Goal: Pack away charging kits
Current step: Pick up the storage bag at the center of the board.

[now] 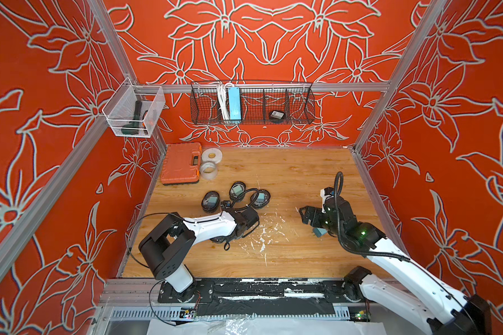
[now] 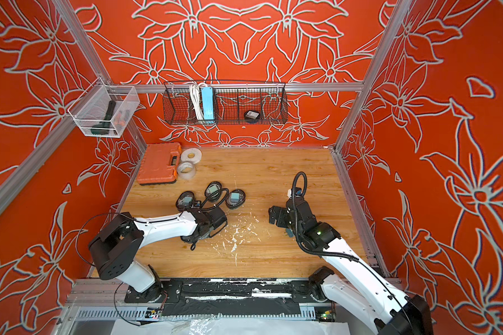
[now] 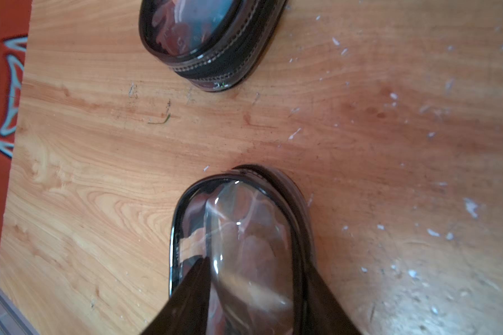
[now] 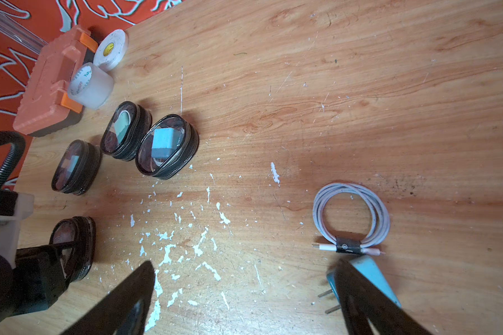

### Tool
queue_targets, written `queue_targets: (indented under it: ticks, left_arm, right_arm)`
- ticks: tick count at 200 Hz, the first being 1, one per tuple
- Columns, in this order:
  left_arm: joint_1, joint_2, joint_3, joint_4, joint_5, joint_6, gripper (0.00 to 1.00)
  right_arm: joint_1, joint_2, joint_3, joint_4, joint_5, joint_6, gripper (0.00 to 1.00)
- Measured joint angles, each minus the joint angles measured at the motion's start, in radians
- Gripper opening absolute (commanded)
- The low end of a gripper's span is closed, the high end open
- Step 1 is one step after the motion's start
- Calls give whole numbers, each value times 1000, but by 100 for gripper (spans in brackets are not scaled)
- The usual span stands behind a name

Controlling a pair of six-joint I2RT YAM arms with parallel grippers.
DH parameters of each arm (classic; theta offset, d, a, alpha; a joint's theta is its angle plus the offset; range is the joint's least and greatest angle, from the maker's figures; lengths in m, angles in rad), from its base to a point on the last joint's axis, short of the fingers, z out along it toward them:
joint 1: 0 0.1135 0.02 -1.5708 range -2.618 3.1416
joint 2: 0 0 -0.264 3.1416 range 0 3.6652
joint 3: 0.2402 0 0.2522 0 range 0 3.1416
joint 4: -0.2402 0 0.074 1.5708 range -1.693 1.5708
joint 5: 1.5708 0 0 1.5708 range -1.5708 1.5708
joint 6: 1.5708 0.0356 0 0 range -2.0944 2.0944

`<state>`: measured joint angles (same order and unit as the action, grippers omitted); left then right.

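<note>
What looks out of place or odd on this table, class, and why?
A coiled white cable and a blue plug lie loose on the table by the right gripper, while four clear-lidded cases sit further left. White flecks are scattered across its middle, like chipped paint.

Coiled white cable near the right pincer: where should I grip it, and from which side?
Probably from straight above, one jaw inside the ring, one outside, pinching the strands beside the black strap. The coiled white cable lies flat on the table, and the strap bundles its loops.
</note>
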<state>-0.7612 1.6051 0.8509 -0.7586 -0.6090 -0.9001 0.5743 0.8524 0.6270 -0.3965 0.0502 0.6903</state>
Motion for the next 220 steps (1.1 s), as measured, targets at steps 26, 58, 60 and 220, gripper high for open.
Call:
queue_targets:
  ticks: [26,58,60,220]
  left_arm:
    - [0,6,7,-10,-15,-8,14]
    - [0,6,18,-24,-27,-17,0]
    - [0,5,18,-22,-27,-18,0]
    - [-185,-283,22,247,192,182,0]
  right_arm:
    - [0,1,0,0,-2,0,97]
    - [0,10,0,0,-2,0,96]
    - [0,11,0,-1,-2,1,95]
    - [-100,419,85,-144,218,110,62]
